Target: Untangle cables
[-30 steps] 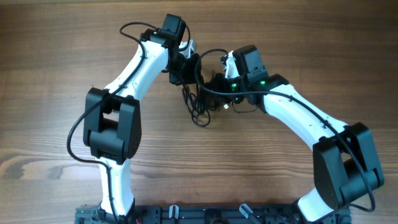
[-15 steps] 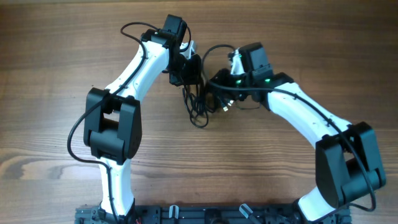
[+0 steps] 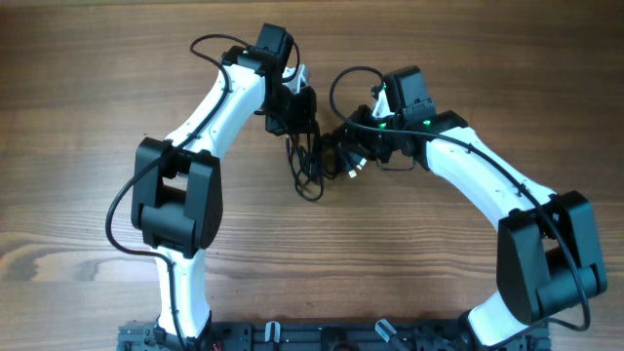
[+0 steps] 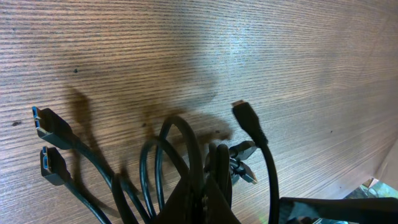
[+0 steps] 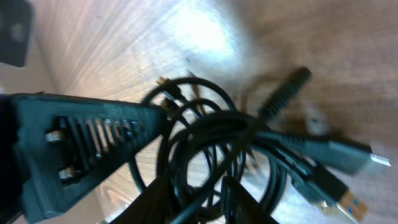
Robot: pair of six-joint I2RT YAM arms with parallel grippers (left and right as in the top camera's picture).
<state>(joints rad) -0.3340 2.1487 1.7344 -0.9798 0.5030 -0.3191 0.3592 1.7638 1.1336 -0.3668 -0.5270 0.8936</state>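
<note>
A bare wood-grain table (image 3: 97, 78) fills every view. The cables (image 3: 312, 168) sit as one clump just above the middle of the overhead frame, between my two wrists, with loops trailing down toward the centre. My left gripper (image 3: 297, 117), at the clump's upper left, is shut, with at most a thin strand in it. In its wrist view the cords fan up from the bottom centre, with two blue-tongued plugs (image 4: 46, 134) at the left edge and a small plug (image 4: 247, 118) right of centre. My right gripper (image 3: 351, 146) is at the clump's right side. Its wrist view shows loops lying across and between my fingers (image 5: 93, 137), but through the blur I cannot tell whether they pinch anything.

I judge these cords light, limp and fairly smooth. They will sag, drag their neighbours along, and may slide through a loose pinch. The plugs are the stiff parts and will likely snag in loops. The best hold looks like one strand just behind a plug, not the whole bunch.
</note>
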